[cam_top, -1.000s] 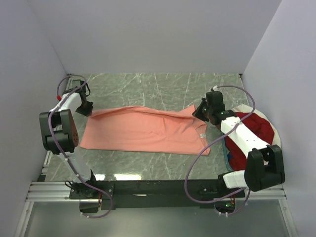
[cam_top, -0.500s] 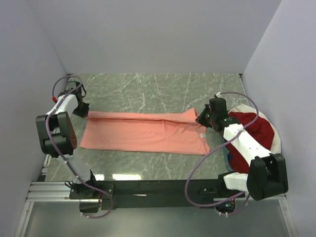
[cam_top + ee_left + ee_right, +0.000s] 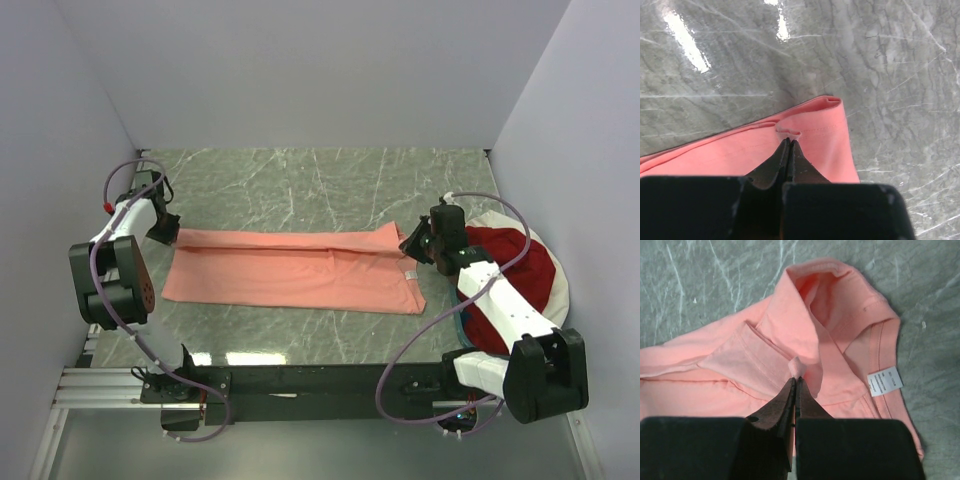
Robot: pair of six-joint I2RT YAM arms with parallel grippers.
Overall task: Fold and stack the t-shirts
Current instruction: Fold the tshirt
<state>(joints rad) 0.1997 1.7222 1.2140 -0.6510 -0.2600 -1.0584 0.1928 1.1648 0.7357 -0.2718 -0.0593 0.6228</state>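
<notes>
The salmon-pink t-shirt (image 3: 295, 268) lies folded lengthwise on the green marble table (image 3: 300, 190). My left gripper (image 3: 165, 230) is shut on its far left corner; the left wrist view shows the jaws (image 3: 788, 141) pinching a fold of pink cloth (image 3: 815, 130). My right gripper (image 3: 412, 243) is shut on the shirt's far right end near the collar; the right wrist view shows it (image 3: 795, 379) pinching a tuft of cloth beside the white neck label (image 3: 884, 381). The dark red t-shirt (image 3: 515, 265) lies bunched in the basket at the right.
The white-rimmed round basket (image 3: 556, 290) stands at the right edge, under my right arm. White walls close the table on the left, back and right. The black rail with the arm bases (image 3: 320, 380) runs along the near edge.
Both grippers have moved slightly toward the near side with the shirt's far edge. The shirt now lies flatter and narrower.
</notes>
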